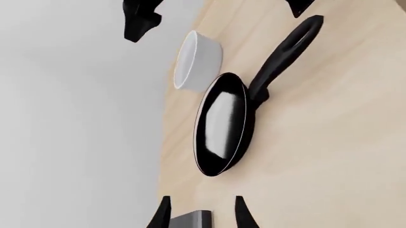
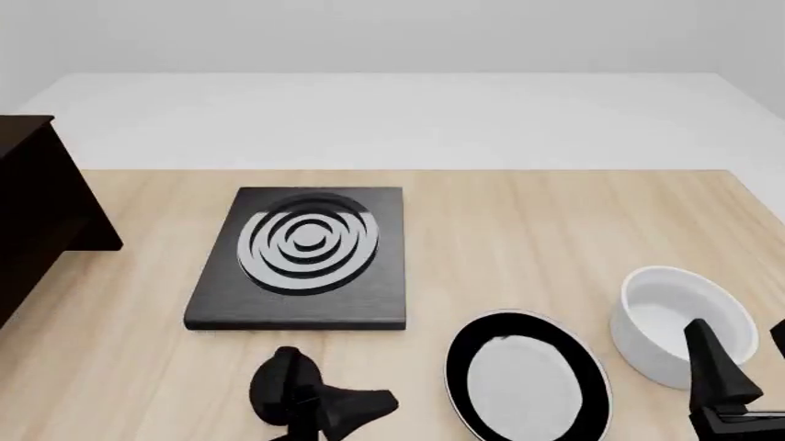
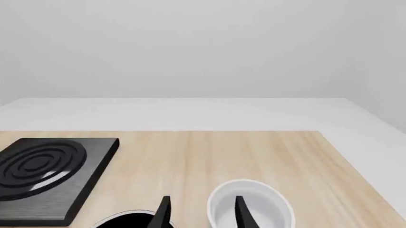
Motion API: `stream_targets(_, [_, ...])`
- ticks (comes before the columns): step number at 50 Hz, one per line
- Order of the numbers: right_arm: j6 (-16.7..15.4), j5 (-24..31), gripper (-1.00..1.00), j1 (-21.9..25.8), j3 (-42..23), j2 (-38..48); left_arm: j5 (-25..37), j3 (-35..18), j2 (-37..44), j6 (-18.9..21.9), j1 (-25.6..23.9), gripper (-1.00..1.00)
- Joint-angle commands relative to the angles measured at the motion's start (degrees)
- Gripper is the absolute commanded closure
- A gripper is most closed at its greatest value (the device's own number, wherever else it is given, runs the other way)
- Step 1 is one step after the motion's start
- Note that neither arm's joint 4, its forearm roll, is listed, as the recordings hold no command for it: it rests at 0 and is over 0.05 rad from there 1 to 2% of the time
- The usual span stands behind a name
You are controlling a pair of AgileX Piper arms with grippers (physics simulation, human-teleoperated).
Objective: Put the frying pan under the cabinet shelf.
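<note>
Frying pan (image 2: 528, 384) sits on the table beside the white bowl (image 2: 672, 322); left gripper (image 1: 201, 211) wide apart facing it, right gripper (image 3: 201, 211) also spread, empty

Left hand (image 1: 200, 213): two slender, matt black fingers (image 1: 162, 214) tapering to points. Right hand (image 3: 200, 213): the same pair of thin black tapered fingers (image 3: 241, 211), curved slightly along their length. In the front view the left hand (image 2: 322, 397) appears as a bulky, angular black body with faceted surfaces, and the right hand (image 2: 726, 386) as a narrow black spike on a dark base. No cables, screws or markings can be made out.
</note>
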Motion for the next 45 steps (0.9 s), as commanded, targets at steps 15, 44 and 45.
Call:
stream_targets(15, [0.0,0.0,-1.0,0.0,0.0,0.0,-6.0,-4.8,14.7,3.0,-6.5,-1.0])
stream_targets(44, [0.0,0.0,-1.0,0.0,0.0,0.0,-0.2,-10.9,19.3,3.6,-9.6,-1.0])
stream_targets(45, [0.0,0.0,-1.0,0.0,0.0,0.0,-0.1,-11.1,19.5,3.7,-9.8,-1.0])
